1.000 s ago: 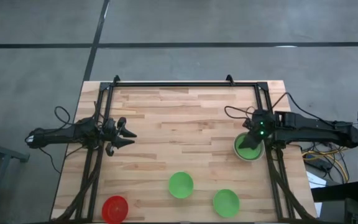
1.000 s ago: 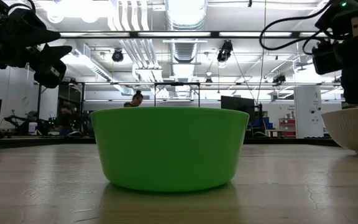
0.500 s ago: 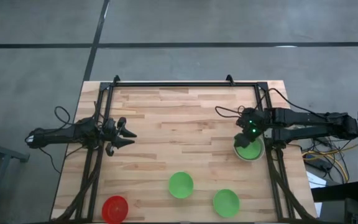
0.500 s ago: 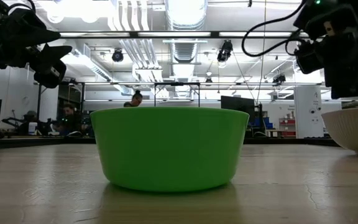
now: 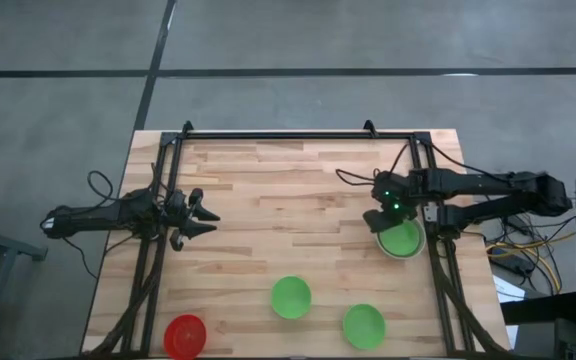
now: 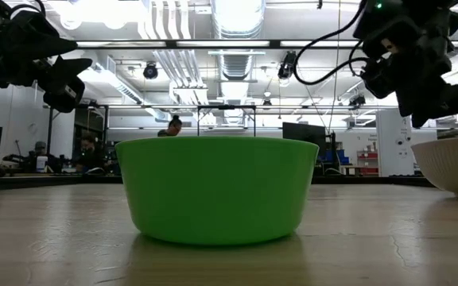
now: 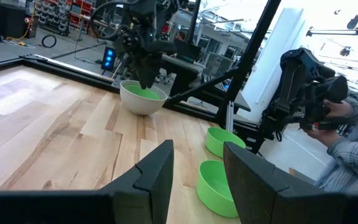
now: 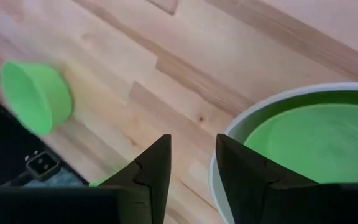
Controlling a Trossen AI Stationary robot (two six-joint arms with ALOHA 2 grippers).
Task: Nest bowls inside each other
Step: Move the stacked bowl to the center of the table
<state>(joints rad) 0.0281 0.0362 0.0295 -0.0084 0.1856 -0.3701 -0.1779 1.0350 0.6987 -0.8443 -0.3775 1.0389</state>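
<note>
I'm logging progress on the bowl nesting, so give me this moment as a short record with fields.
nested: one green bowl inside the white bowl
loose: two green bowls, red bowl
right gripper: open, empty, above the white bowl's rim
left gripper: open, empty, waiting at the table's left side

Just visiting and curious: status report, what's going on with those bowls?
Right gripper empty, jaws open, above white bowl holding one green bowl. Left gripper idle, open.

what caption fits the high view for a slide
Right gripper open above white bowl holding a green bowl; left gripper waits.
</note>
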